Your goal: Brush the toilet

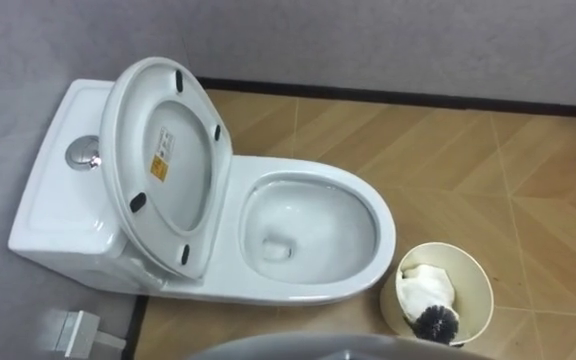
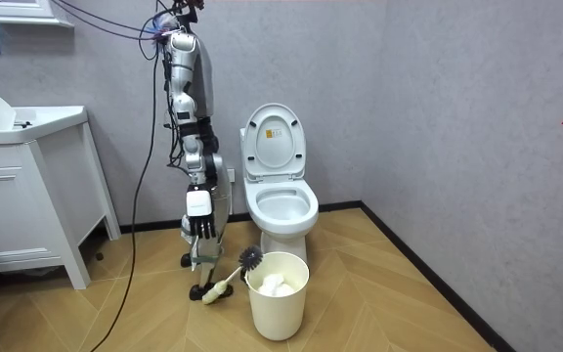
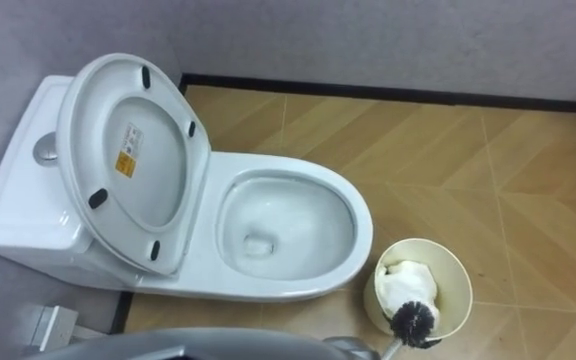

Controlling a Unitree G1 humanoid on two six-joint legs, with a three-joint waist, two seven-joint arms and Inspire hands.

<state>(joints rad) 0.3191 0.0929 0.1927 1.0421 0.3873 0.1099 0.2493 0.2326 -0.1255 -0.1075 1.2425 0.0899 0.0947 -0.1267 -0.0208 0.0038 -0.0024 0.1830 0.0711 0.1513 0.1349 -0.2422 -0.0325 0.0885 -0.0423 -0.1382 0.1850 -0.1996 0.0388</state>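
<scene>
The toilet (image 3: 298, 285) stands with its lid (image 3: 133, 160) raised against the tank. Just beside the bowl, on the wooden floor (image 3: 448, 160), a round bin (image 3: 458, 275) holds a white wad (image 3: 406, 282). The toilet brush (image 3: 415, 322) has its dark head on the bin's near rim.

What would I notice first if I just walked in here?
The big white toilet in the middle, with its lid standing up against the tank. Just right of the bowl stands a round bin with white paper inside, and the dark bristly head of a brush at its rim.
</scene>
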